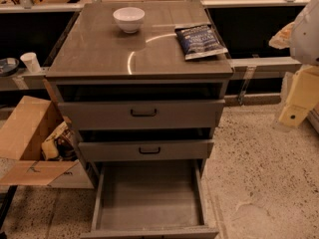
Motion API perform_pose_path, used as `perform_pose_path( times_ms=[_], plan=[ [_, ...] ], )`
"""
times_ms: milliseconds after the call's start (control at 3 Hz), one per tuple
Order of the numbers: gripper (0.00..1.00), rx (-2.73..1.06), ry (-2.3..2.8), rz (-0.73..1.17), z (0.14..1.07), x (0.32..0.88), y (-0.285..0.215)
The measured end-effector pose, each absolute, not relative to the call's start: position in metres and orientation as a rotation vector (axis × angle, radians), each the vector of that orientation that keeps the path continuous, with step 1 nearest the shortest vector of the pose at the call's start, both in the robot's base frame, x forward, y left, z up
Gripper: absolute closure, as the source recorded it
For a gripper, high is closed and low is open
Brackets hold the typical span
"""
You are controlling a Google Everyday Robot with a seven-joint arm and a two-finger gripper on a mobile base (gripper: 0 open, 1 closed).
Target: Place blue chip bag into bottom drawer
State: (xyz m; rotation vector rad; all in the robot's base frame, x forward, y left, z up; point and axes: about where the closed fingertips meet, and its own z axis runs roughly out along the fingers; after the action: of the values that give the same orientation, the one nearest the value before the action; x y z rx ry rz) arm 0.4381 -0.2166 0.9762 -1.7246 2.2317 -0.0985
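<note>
Grey cabinet top filled the upper middle of my view, the bag lying flat near its right edge, a bowl behind. Bottom drawer stood pulled out at lower centre. My gripper hung at the right edge, apart from the bag; its state I couldn't tell.

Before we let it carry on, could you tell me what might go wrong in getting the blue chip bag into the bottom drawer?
1. The blue chip bag lies flat at the right edge of the cabinet top, so a clumsy grasp could push it off.
2. The gripper hangs at the far right, apart from the bag. The two upper drawers stick out above the bottom drawer, so the arm could catch them going down.
</note>
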Motion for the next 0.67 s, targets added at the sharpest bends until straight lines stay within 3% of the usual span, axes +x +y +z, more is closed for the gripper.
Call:
perform_pose_path(
  times_ms=[333, 667],
  plan=[
    [0.00, -1.714, 2.227, -0.097, 0.976, 0.443, -0.215],
    [0.00, -1.647, 2.199, -0.065, 0.969, 0.485, -0.207]
  ],
)
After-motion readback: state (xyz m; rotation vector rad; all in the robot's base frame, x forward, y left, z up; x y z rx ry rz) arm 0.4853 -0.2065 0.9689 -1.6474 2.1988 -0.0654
